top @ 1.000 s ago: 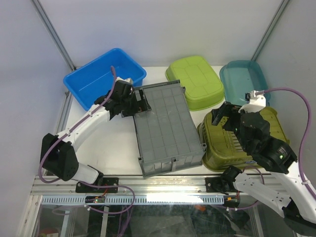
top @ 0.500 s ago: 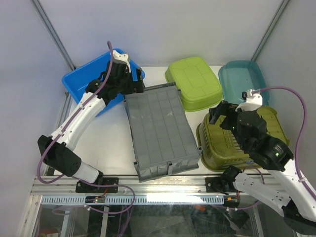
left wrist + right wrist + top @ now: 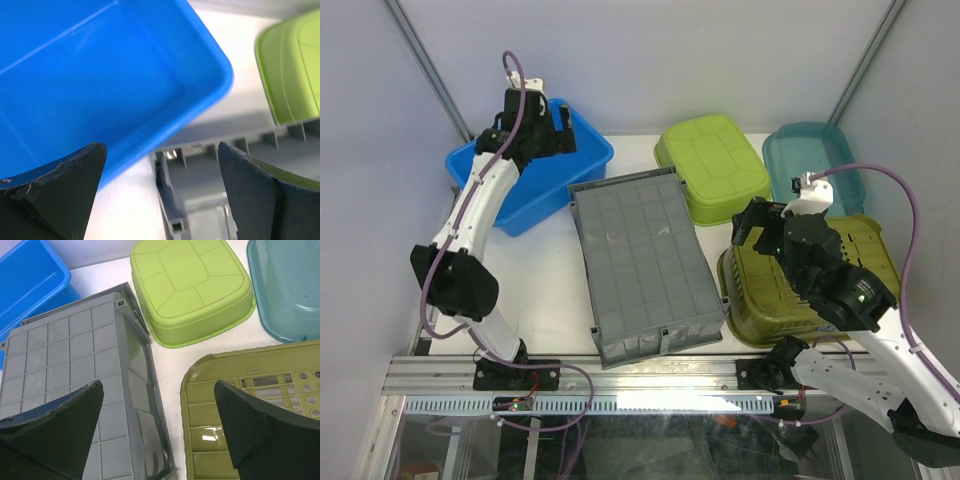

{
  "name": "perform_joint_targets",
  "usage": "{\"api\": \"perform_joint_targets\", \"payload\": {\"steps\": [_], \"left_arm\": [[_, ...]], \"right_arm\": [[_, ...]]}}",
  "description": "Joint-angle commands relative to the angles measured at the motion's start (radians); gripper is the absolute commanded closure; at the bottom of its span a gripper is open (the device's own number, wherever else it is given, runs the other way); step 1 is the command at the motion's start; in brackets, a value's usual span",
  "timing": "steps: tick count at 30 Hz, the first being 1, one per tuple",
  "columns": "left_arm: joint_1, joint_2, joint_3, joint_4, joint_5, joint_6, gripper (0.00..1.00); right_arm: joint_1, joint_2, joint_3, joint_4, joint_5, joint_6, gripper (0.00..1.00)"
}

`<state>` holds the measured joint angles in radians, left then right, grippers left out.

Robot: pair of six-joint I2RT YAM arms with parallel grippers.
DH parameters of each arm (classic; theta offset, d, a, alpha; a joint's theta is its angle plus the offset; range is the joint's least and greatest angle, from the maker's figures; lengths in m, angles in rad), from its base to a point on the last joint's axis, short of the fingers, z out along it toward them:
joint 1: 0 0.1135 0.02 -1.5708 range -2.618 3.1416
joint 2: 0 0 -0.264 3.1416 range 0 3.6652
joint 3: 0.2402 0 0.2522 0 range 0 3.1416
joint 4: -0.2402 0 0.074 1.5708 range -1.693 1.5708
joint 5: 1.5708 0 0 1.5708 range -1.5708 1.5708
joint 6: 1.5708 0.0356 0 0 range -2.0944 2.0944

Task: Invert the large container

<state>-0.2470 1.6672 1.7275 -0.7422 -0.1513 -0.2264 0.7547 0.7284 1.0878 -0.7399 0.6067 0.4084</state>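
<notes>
Front rail (image 3: 620, 372) runs along the bottom of the top view. Just behind it, centre frame, the large grey crate (image 3: 640, 260) lies open side down on the white table (image 3: 545, 290). Its square-grid underside faces up, its ribbed short wall faces the rail, and its long axis is skewed a little toward upper left. Lower right, an olive-green slotted basket (image 3: 765, 300) lies bottom-up just beside the crate's right long wall. The right wrist view shows a thin strip of table between them. The right gripper (image 3: 157, 385) hovers over the basket's far-left corner, fingers spread wide with nothing between them. The only broad bare stretch of table is left of the crate, out to the left arm's base. Farther back, upper centre, is a lime-green tub (image 3: 715, 165), also bottom-up, its near-left edge just beside the crate's far-right corner; contact there cannot be judged. A teal tub (image 3: 820, 155) sits open side up in the upper right, by the corner post. The blue tub (image 3: 555, 165) is open side up in the upper left, by the table's left edge, its near-right corner close to the crate's far-left corner. The left gripper (image 3: 160, 150) hangs over the blue tub, fingers wide apart and empty, clear of the crate.
</notes>
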Motion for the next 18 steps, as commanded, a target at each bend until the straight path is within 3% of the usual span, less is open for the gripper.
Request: {"api": "perform_joint_targets", "payload": {"steps": [1, 6, 12, 18], "left_arm": [[0.077, 0.105, 0.124, -0.031, 0.074, -0.01, 0.01], [0.092, 0.191, 0.16, -0.01, 0.141, -0.1, 0.01], [0.091, 0.43, 0.469, -0.001, 0.194, -0.219, 0.01], [0.063, 0.637, 0.688, 0.021, 0.163, -0.274, 0.01]], "right_arm": [[0.0, 0.029, 0.01, 0.085, -0.018, -0.026, 0.03], [0.0, 0.063, 0.017, 0.106, -0.02, -0.04, 0.02], [0.0, 0.109, 0.032, 0.12, -0.039, -0.05, 0.01], [0.0, 0.11, 0.02, 0.121, -0.046, -0.038, 0.01]]}}
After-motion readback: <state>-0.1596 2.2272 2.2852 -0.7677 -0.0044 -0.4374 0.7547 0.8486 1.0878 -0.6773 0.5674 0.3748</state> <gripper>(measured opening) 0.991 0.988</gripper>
